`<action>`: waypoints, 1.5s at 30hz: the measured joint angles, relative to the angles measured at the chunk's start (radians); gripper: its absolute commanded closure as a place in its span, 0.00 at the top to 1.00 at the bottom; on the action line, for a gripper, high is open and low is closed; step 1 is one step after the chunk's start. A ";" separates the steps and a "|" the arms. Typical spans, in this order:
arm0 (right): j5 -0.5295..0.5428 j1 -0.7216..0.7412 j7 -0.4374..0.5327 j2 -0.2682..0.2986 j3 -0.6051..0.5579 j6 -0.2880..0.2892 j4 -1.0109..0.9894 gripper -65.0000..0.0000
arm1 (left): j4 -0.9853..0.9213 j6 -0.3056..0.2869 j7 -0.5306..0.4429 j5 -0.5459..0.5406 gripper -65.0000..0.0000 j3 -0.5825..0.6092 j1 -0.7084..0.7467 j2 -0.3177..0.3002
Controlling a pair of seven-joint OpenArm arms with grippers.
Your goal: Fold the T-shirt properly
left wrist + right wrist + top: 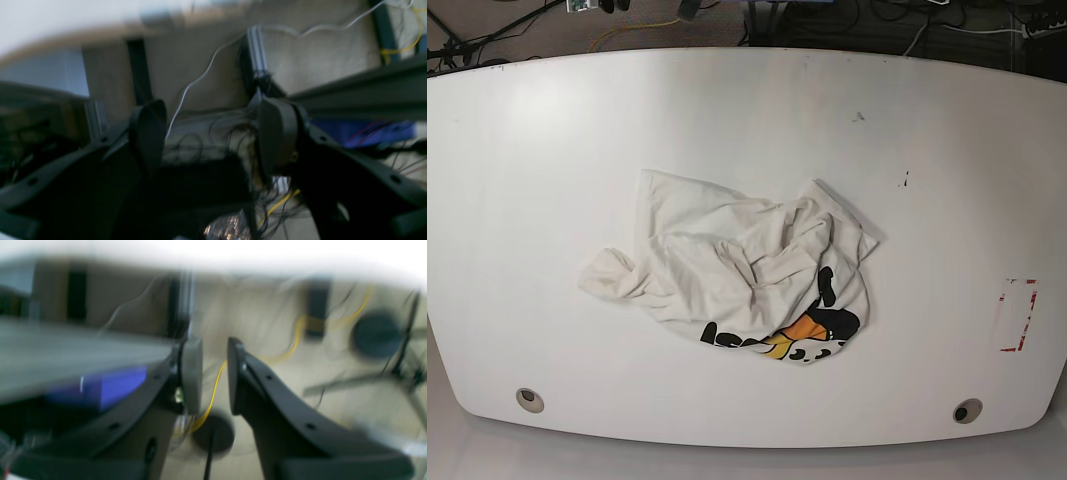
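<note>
The shirt (pixel 737 280) lies in a crumpled heap in the middle of the table (pixel 927 200), picture side near the front edge. The left gripper (pixel 211 133) is apart and the right gripper (pixel 215 373) nearly shut, both empty. Spread it flat first.

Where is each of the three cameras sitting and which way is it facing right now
Base: overhead, looking down on the white table and the crumpled T-shirt; no arm shows.
Left wrist: behind the left gripper, aimed past the table edge at floor and cables; both open fingers show, blurred.
Right wrist: behind the right gripper, also aimed at floor and cables; its fingers are slightly apart, blurred.
Shared: both wrist views show a yellow cable and something blue; neither shows the shirt.
</note>
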 measured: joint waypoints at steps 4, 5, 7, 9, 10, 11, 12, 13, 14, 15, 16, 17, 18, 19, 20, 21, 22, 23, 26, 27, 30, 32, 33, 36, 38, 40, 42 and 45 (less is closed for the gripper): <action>-0.008 0.075 -0.044 0.006 0.016 -0.003 0.066 0.19 | 0.034 -0.003 0.002 0.001 0.61 0.000 -0.012 0.000; -0.011 0.098 -0.069 0.006 0.016 -0.002 0.073 0.19 | 0.036 -0.002 0.004 0.000 0.61 0.000 -0.018 0.000; -0.009 0.171 -0.103 0.005 0.012 0.010 0.083 0.20 | 0.040 -0.002 0.006 0.000 0.61 0.000 -0.043 0.000; -0.010 0.222 -0.140 0.014 0.011 0.061 0.084 0.20 | 0.042 -0.002 0.005 0.000 0.61 0.001 -0.065 0.000; -0.010 0.249 -0.160 0.020 0.011 0.079 0.083 0.20 | 0.042 -0.002 0.005 0.000 0.61 0.002 -0.071 0.000; -0.011 0.276 -0.177 0.025 0.011 0.089 0.083 0.20 | 0.043 -0.002 0.004 0.000 0.61 0.002 -0.076 0.000; -0.010 0.308 -0.196 0.031 0.012 0.100 0.083 0.20 | 0.043 -0.002 0.003 0.000 0.61 0.002 -0.079 0.003; -0.011 0.335 -0.213 0.035 0.012 0.103 0.084 0.20 | 0.043 -0.002 0.004 0.000 0.62 0.002 -0.083 0.012; -0.010 0.375 -0.233 0.039 0.014 0.111 0.083 0.20 | 0.043 -0.002 0.004 0.000 0.64 -0.001 -0.087 0.023; -0.017 0.397 -0.248 0.042 0.011 0.118 0.083 0.20 | 0.043 0.002 0.006 0.000 0.68 -0.002 -0.092 0.039; -0.013 0.422 -0.273 0.042 0.011 0.137 0.083 0.20 | 0.043 0.002 0.010 0.001 0.73 -0.001 -0.096 0.048; -0.014 0.454 -0.295 0.044 0.007 0.153 0.083 0.23 | 0.043 0.000 0.010 0.000 0.78 -0.001 -0.100 0.053; -0.015 0.487 -0.325 0.044 0.004 0.175 0.082 0.25 | 0.044 -0.004 0.008 0.001 0.81 -0.001 -0.103 0.058; -0.016 0.517 -0.352 0.045 0.001 0.195 0.082 0.28 | 0.044 -0.005 0.007 0.001 0.83 0.000 -0.104 0.058; -0.018 0.542 -0.377 0.048 -0.009 0.204 0.081 0.34 | 0.044 -0.004 0.007 0.000 0.85 0.000 -0.105 0.058; -0.034 0.576 -0.406 0.061 -0.026 0.206 0.082 0.40 | 0.044 -0.002 0.007 0.001 0.84 -0.001 -0.105 0.058; -0.050 0.611 -0.429 0.069 -0.048 0.210 0.080 0.43 | 0.044 -0.002 0.008 0.001 0.84 -0.002 -0.106 0.057; -0.062 0.644 -0.446 0.072 -0.066 0.212 0.081 0.47 | 0.044 0.003 0.010 0.001 0.84 -0.002 -0.109 0.056; -0.111 0.717 -0.465 0.074 -0.132 0.212 0.079 0.53 | 0.044 0.002 0.010 0.001 0.84 -0.001 -0.131 0.057; -0.130 0.738 -0.463 0.076 -0.154 0.216 0.072 0.53 | 0.044 0.000 0.009 0.002 0.84 0.000 -0.144 0.057; -0.199 0.798 -0.478 0.077 -0.230 0.220 0.042 0.53 | 0.043 0.000 0.010 0.005 0.84 0.000 -0.173 0.056; -0.247 0.839 -0.476 0.077 -0.276 0.222 0.036 0.53 | 0.043 0.002 0.006 0.006 0.84 -0.002 -0.187 0.055; -0.257 0.861 -0.468 0.077 -0.299 0.223 0.034 0.53 | 0.043 0.001 0.007 0.006 0.84 -0.002 -0.189 0.054; -0.348 0.935 -0.473 0.076 -0.370 0.219 -0.009 0.53 | 0.043 0.001 0.008 0.008 0.84 -0.003 -0.188 0.051; -0.382 0.971 -0.467 0.077 -0.409 0.221 -0.051 0.53 | 0.043 -0.006 0.010 0.008 0.84 -0.011 -0.192 0.054; -0.413 1.009 -0.460 0.072 -0.443 0.220 -0.088 0.53 | 0.043 -0.006 0.007 0.008 0.84 -0.023 -0.200 0.055; -0.440 1.043 -0.470 0.074 -0.475 0.227 -0.138 0.53 | 0.043 -0.002 0.010 0.008 0.84 -0.036 -0.209 0.052; -0.446 1.107 -0.465 0.074 -0.509 0.226 -0.204 0.53 | 0.043 0.000 0.010 0.008 0.84 -0.037 -0.219 0.053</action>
